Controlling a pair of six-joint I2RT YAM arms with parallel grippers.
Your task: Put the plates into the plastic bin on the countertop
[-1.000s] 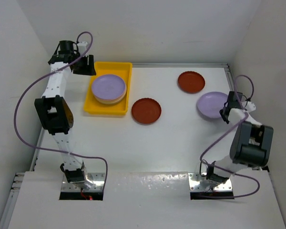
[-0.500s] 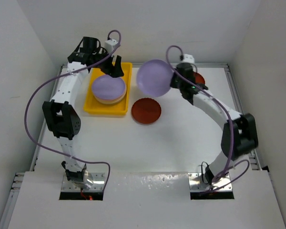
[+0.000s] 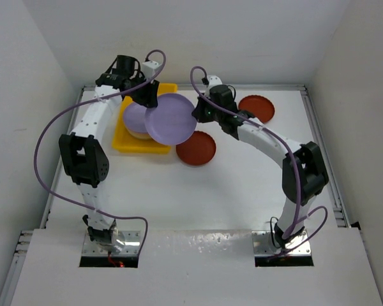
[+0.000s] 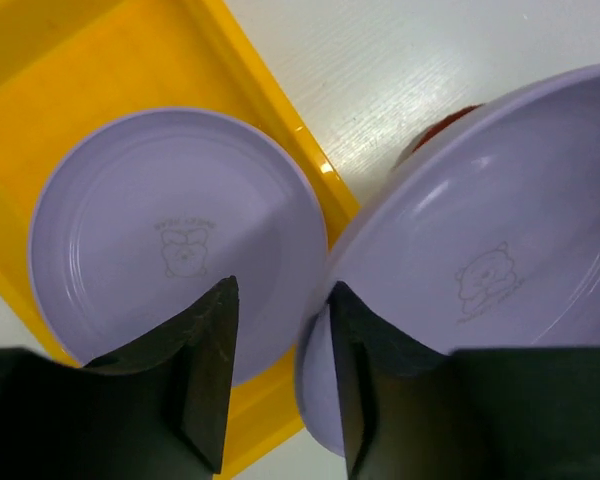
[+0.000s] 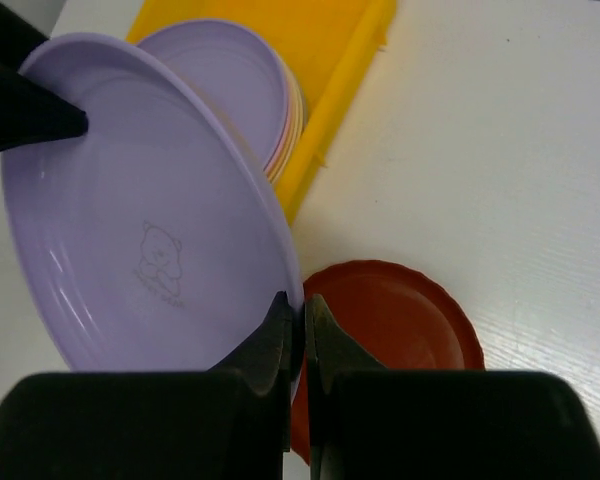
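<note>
My right gripper (image 3: 198, 113) is shut on the rim of a lilac plate (image 3: 171, 118) and holds it tilted in the air at the right edge of the yellow plastic bin (image 3: 129, 145). In the right wrist view the jaws (image 5: 302, 320) pinch the plate's edge (image 5: 140, 260). My left gripper (image 3: 147, 97) is open at the plate's opposite rim. In the left wrist view (image 4: 280, 380) that rim (image 4: 480, 270) lies between the fingers, against the right one. A stack of plates topped by a lilac one (image 4: 170, 240) sits in the bin (image 4: 100, 60).
A dark red-brown plate (image 3: 196, 148) lies on the white countertop just right of the bin and shows under the held plate in the right wrist view (image 5: 390, 320). A second red-brown plate (image 3: 256, 108) lies at the back right. Metal rails edge the table.
My right arm has carried the lilac plate from the table's right side across to the bin. My left gripper has swung right from behind the bin to the plate's rim.
</note>
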